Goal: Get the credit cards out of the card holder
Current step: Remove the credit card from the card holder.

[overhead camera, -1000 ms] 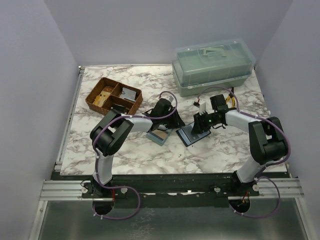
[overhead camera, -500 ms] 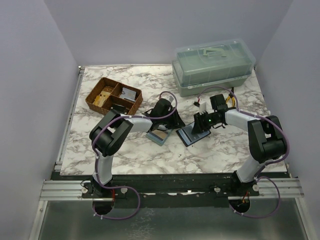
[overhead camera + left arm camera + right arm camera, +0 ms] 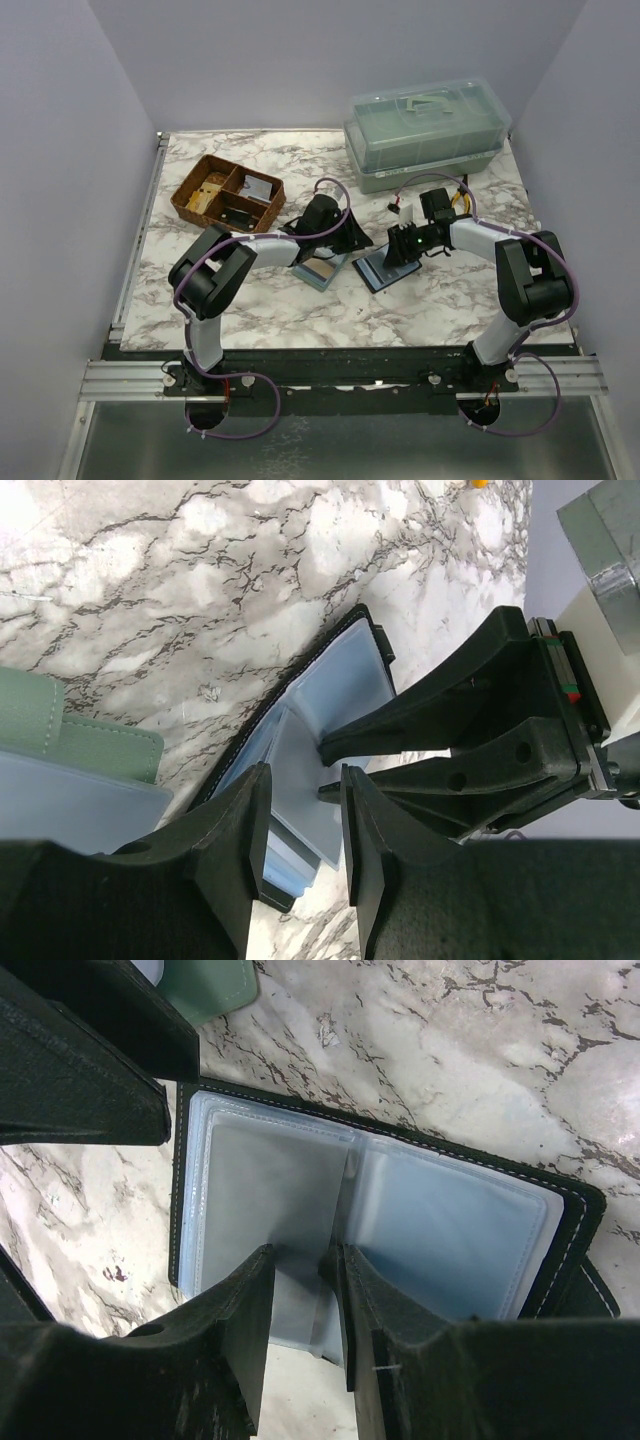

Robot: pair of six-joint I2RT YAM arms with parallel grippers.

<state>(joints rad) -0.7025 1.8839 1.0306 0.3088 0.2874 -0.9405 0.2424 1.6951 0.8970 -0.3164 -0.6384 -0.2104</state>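
We see the card holder lying open and flat on the marble table, just in front of the right arm, with its clear pockets facing up and its black cover underneath. The credit cards look to be tucked inside those pockets, pale grey-blue behind the plastic. We cannot count them. The right gripper hangs over the fold with its jaws part-way apart, straddling a pale strip that reaches past the holder's near edge. We cannot tell whether that strip is a card or a loose plastic leaf, nor whether the jaws pinch it. The left gripper hovers close by over the same holder, jaws also part-way apart with nothing clamped between them that we can make out. We judge the cards to be light, thin, stiff and slick. The holder seems just as light, and floppy at the fold, so it will likely lift or slide along with a pulled card. We would pin the black cover with one gripper and pinch a card's exposed short edge with the other, drawing it straight out along the pocket.
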